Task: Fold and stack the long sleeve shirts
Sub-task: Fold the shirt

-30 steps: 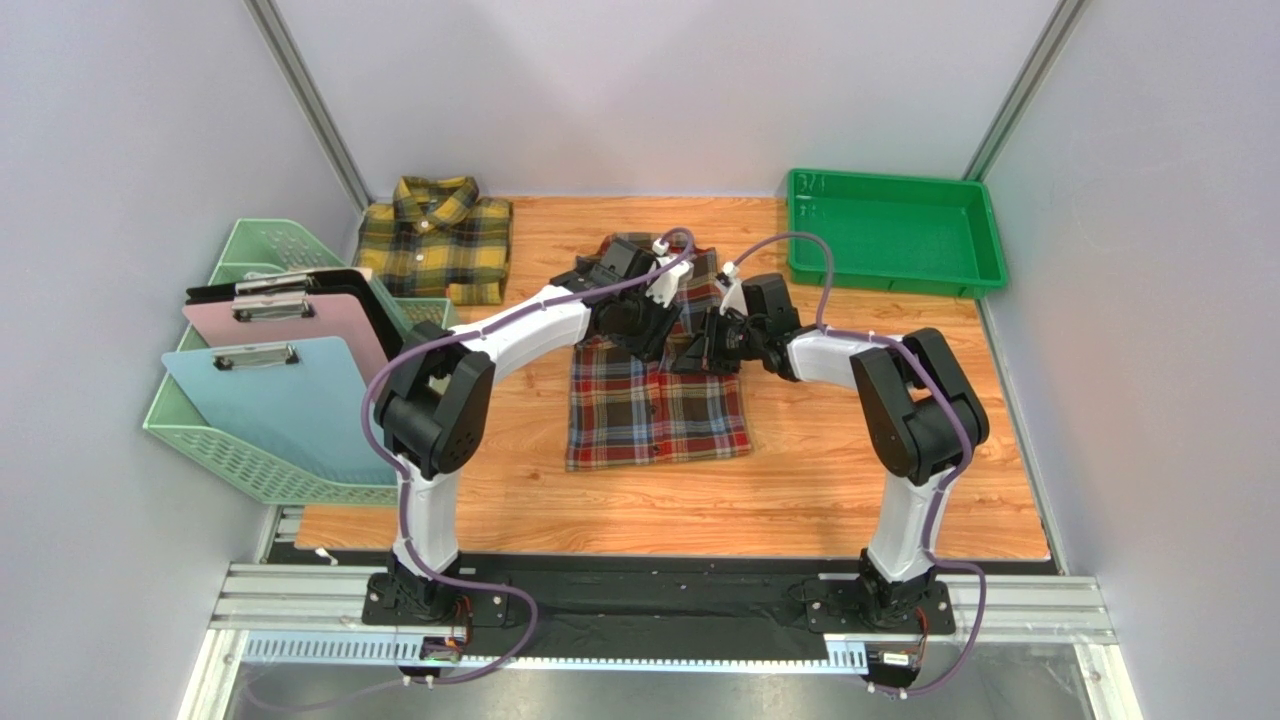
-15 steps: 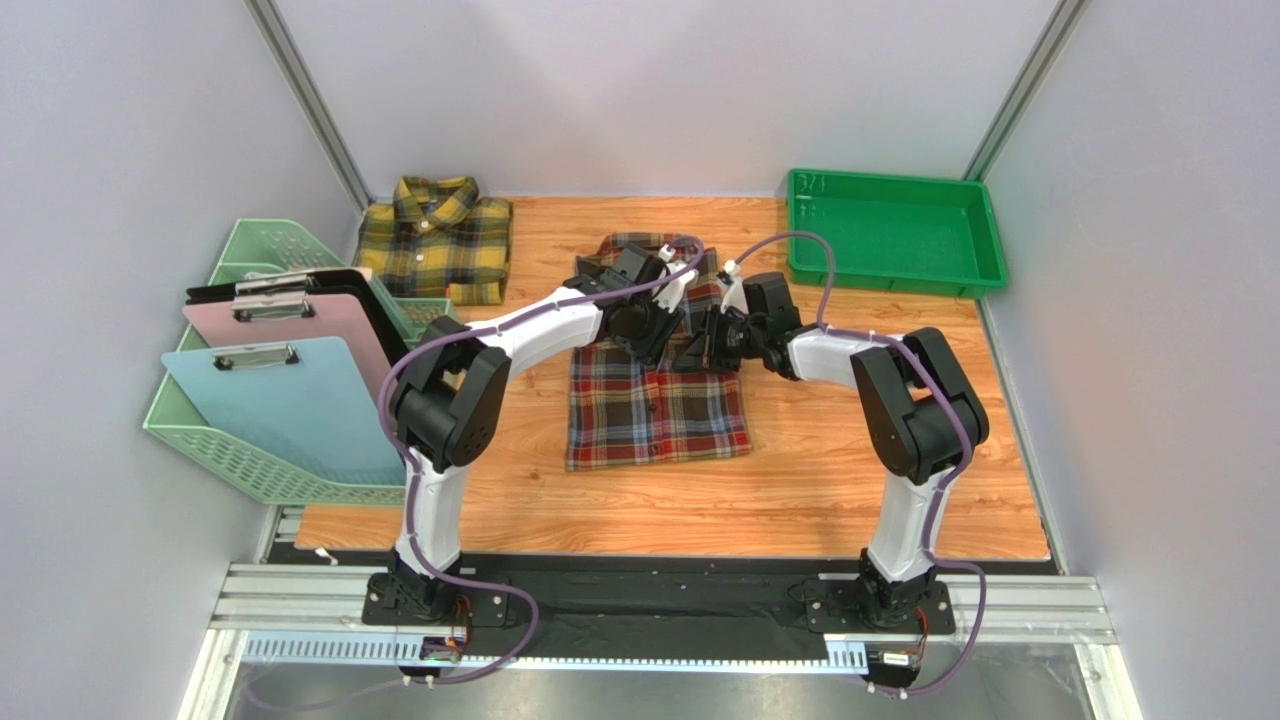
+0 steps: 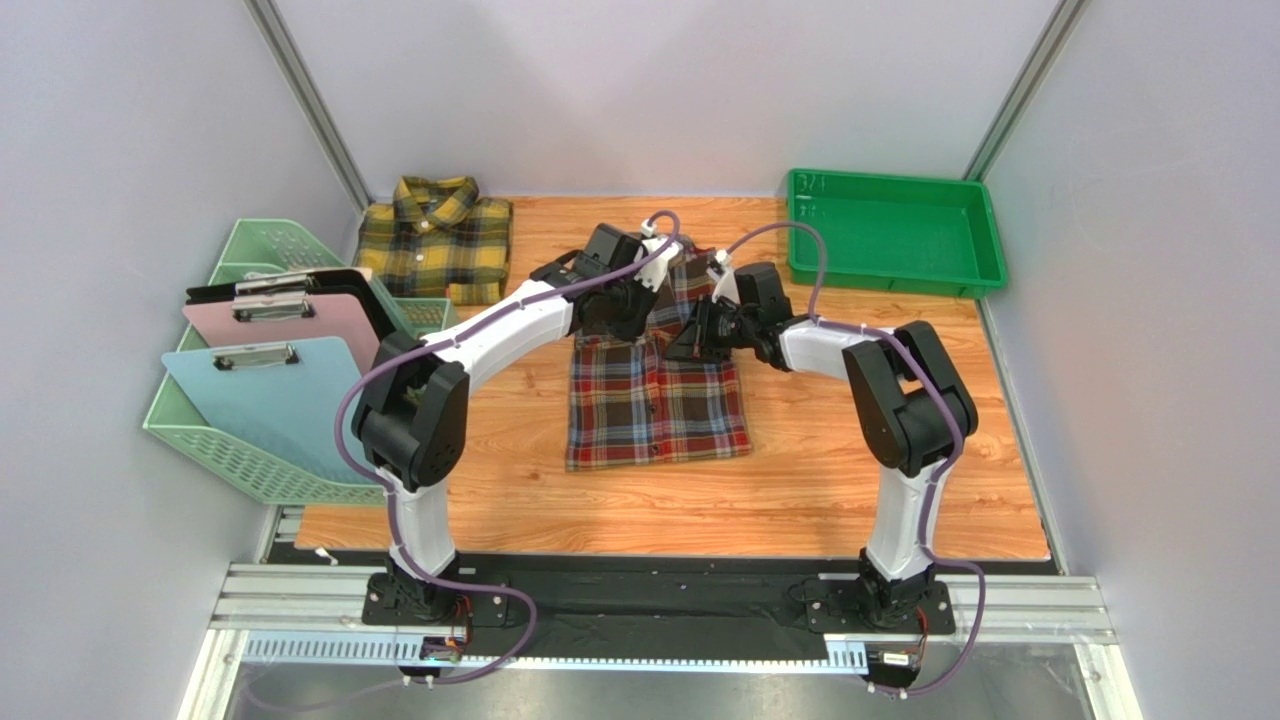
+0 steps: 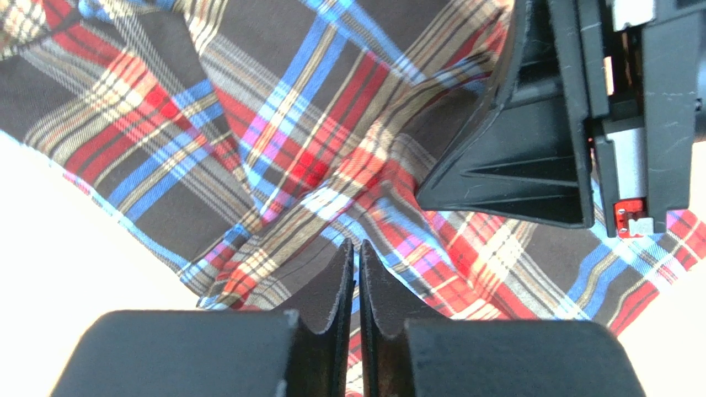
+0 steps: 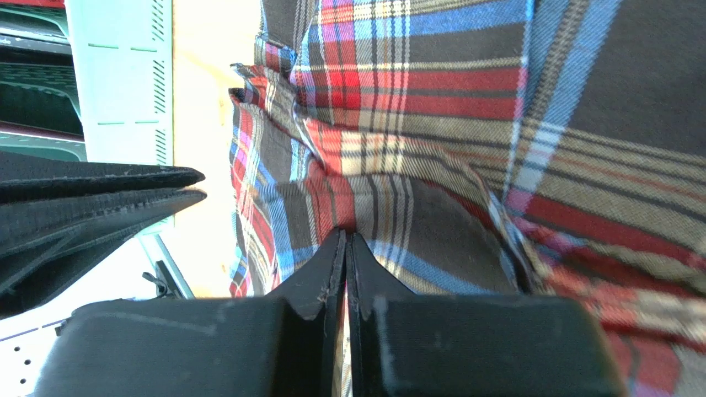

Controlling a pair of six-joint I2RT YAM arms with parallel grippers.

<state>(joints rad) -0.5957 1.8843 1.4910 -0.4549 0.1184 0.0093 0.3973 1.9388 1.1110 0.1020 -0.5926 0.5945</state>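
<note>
The red, brown and navy plaid shirt (image 3: 657,402) lies mid-table, its far part lifted and bunched. My left gripper (image 3: 628,305) is shut above it; the jaws hold nothing. My right gripper (image 3: 703,326) is shut on cloth of the same shirt (image 5: 431,165) close beside it; its jaws pinch fabric (image 5: 345,240). The right gripper's body shows in the left wrist view (image 4: 572,124). The yellow and dark check shirt (image 3: 433,240) lies folded at the far left corner.
A green tray (image 3: 893,230) stands at the far right. A mint basket (image 3: 241,435) at the left holds pink (image 3: 293,333), blue (image 3: 278,405) and black clipboards. Grey walls close in both sides.
Both grippers have moved toward the far edge, the left one rising empty. The left arm's elbow has swung left.
</note>
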